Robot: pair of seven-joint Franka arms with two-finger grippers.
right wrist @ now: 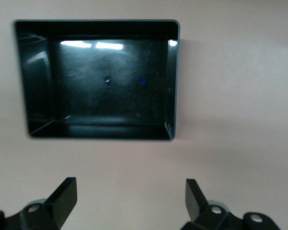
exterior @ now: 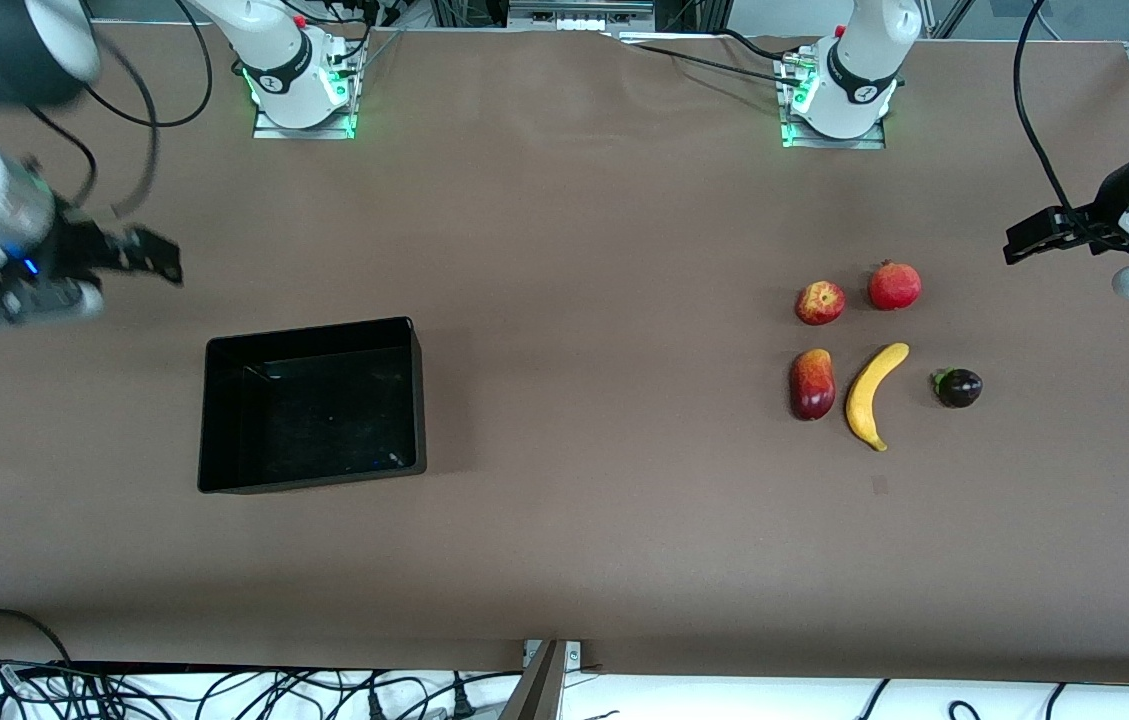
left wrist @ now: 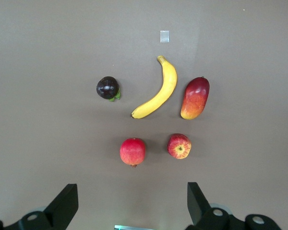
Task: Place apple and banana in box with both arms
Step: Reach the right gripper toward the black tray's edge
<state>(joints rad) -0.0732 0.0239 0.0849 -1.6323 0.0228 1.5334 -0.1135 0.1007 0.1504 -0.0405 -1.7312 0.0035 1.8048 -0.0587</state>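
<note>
Apple and banana lie among other fruits at left arm's end; box empty, well apart. Left gripper and right gripper spread wide, nothing held. Risk judged — pomegranate beside apple mistaken for target; mango nudged during banana pickup.

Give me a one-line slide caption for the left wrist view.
Open left gripper over five untouched fruits: banana, apple, mango, pomegranate, mangosteen.
</note>
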